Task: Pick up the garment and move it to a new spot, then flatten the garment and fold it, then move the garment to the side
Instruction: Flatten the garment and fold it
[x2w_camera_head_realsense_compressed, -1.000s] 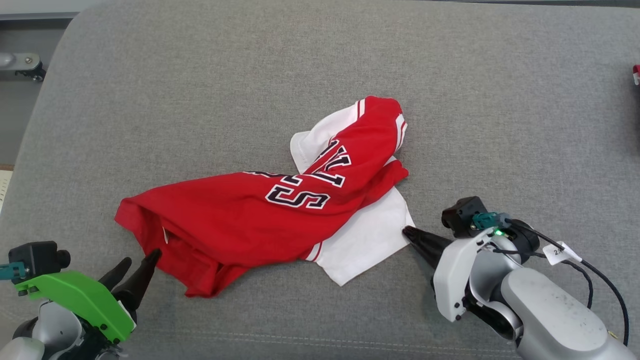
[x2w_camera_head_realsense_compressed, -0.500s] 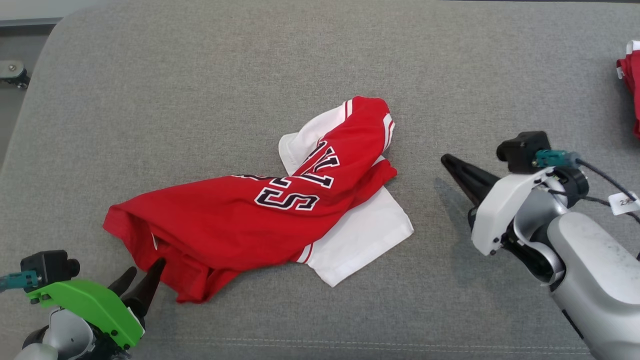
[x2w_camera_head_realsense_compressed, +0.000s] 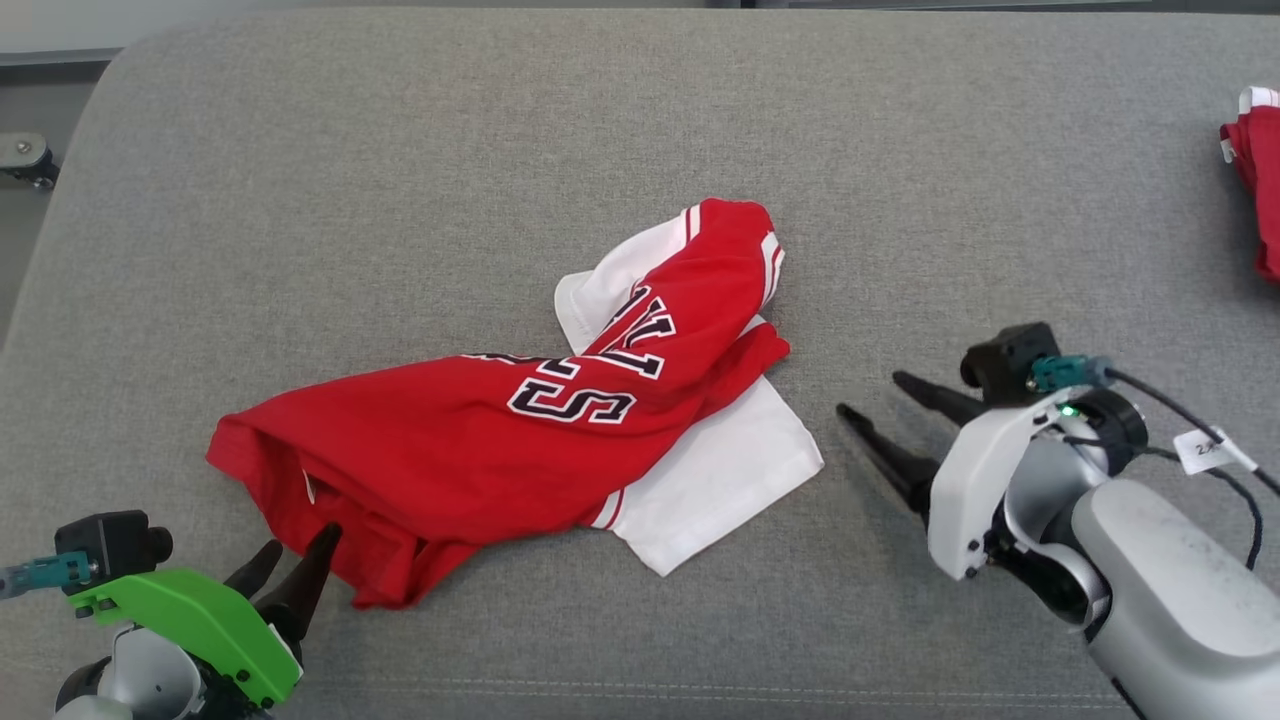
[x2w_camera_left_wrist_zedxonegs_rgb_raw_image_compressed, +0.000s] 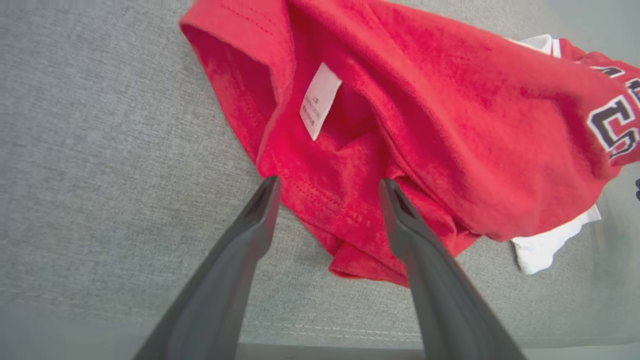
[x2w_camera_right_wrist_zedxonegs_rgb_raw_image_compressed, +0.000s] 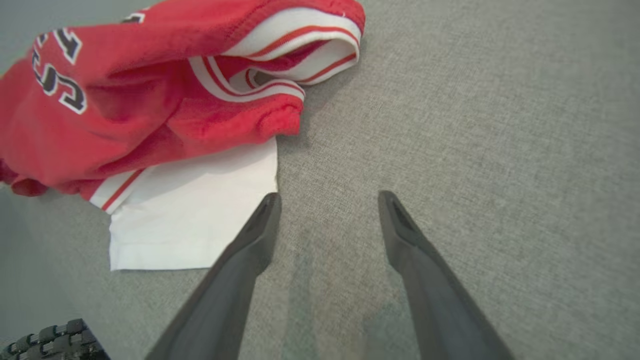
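Our head camera looks down on the jersey (x2w_camera_head_realsense_compressed: 470, 450); both wrist cameras face it close, from opposite ends.

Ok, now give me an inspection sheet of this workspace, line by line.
Surface: grey fabric cushion.
Job's things: red and white jersey, crumpled, lettering up, care label showing.
Clutter: another red garment at the right edge.
Grippers: left gripper open, fingers straddling the jersey's red hem; right gripper open over bare cushion beside the jersey's white part.
Cables: black cable with white tag at the right wrist.
Surroundings: floor and a metal fitting past the cushion's left edge.
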